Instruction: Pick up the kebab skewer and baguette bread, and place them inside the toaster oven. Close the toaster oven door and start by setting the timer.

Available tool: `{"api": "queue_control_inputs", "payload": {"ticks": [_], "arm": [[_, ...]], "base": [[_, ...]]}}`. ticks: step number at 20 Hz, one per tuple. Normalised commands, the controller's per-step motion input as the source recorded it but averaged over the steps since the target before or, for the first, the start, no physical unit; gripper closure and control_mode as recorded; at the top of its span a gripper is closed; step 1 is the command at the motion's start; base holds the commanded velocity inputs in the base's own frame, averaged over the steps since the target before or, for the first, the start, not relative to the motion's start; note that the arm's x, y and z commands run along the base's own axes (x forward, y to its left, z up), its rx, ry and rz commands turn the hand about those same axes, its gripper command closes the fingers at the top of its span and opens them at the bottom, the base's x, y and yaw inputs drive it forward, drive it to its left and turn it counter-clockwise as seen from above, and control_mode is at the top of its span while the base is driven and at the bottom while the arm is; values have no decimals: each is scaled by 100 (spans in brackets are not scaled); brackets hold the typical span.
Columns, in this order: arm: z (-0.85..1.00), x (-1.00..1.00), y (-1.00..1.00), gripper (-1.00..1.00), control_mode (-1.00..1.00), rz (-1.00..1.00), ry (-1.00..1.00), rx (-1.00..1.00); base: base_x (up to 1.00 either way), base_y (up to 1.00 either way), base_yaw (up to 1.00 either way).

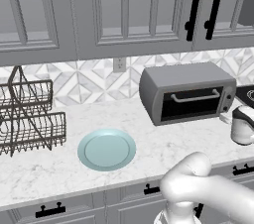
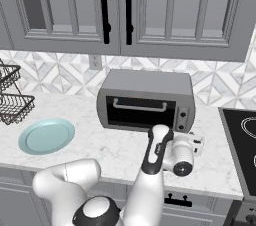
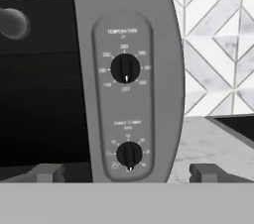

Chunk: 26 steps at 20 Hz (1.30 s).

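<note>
The toaster oven (image 1: 186,91) (image 2: 145,101) stands at the back of the counter. The toaster oven door (image 1: 191,104) (image 2: 140,112) (image 3: 39,79) is shut, its dark glass upright and the silver bar handle (image 2: 139,105) across the top. My gripper (image 3: 128,172) (image 2: 196,145) (image 1: 234,118) hovers close in front of the oven's right panel, open. Its fingertips (image 3: 47,172) stand wide on either side of the lower timer knob (image 3: 130,154), not touching it. The temperature knob (image 3: 125,68) sits above. The kebab skewer and baguette bread are out of view.
A bare teal plate (image 1: 106,149) (image 2: 46,136) lies on the marble counter left of the oven. A wire dish rack (image 1: 30,119) stands at far left. A black stovetop (image 2: 242,140) borders the counter on the right. Wall cabinets (image 1: 124,10) hang overhead.
</note>
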Motion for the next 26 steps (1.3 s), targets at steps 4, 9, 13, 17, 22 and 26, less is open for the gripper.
{"api": "queue_control_inputs", "payload": {"ticks": [4,9,13,17,22,26], "arm": [[-25,20,-7,-100,-100,0,0,0],[-5,24,-4,-100,-100,0,1,0],[0,19,0,-100,-100,0,2,0],[0,11,0,-100,-100,0,3,0],[7,5,0,-100,-100,0,4,0],[3,0,0,-100,-100,0,3,0]], "base": [[0,0,0],[0,0,0],[0,0,0],[0,0,0],[0,0,0],[0,0,0]]}}
